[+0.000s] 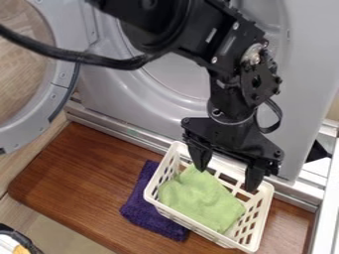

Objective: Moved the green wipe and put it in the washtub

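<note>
Camera view, green wipe: soft, fuzzy cloth (202, 198) heaped in loose folds inside the basket, towards 5 o'clock in the view.
Basket: cream, hard plastic, rectangular with rounded corners and slotted walls (266, 198); it sits aslant on the board.
Gripper: matte black (227, 171), above the basket's 12 o'clock end, its two fingers spread well apart with nothing between them.
Arm: black, jointed metal and plastic (192, 30), entering at 12 o'clock, with a smooth dark cable (106, 59) curving off to 10 o'clock.
Purple towel: thick, nubby, folded (149, 218), at the basket's 8 o'clock side and partly covered by it.
Board: reddish-brown, straight-grained wood (73, 158).
Grey panel: smooth, with a round recess (175, 74), partly behind the arm.
Round door: glossy grey ring (49, 104) at 10 o'clock, cut off by the edge.
Hard to make out: a black-rimmed item (17, 240) at 7 o'clock, cropped.
</note>
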`<action>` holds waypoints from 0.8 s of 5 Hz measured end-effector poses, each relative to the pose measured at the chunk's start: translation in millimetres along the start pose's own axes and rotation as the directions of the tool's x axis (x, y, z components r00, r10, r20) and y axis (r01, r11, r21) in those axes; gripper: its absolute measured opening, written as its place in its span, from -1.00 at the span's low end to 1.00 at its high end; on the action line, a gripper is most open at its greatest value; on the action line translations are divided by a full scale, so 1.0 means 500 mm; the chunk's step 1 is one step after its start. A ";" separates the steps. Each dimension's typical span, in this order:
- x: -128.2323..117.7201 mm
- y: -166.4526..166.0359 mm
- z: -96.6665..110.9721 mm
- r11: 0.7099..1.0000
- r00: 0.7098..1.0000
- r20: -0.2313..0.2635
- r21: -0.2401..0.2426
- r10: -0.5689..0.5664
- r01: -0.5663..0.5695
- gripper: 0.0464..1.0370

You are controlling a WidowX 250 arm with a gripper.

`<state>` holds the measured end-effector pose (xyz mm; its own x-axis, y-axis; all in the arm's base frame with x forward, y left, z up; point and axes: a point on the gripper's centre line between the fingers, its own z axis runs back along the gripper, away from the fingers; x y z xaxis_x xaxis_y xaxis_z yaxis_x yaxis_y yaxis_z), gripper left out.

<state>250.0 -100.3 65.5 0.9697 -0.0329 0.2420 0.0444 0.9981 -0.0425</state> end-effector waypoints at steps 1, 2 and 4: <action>-0.008 0.001 -0.012 1.000 1.000 -0.025 0.005 0.002 -0.002 0.93; -0.009 0.013 -0.053 1.000 0.998 -0.054 0.002 0.029 -0.028 0.93; -0.005 0.037 -0.133 0.998 0.993 -0.102 0.050 0.054 -0.049 0.93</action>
<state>264.3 -85.2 -0.3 0.9901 0.0155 0.1393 -0.0148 0.9999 -0.0060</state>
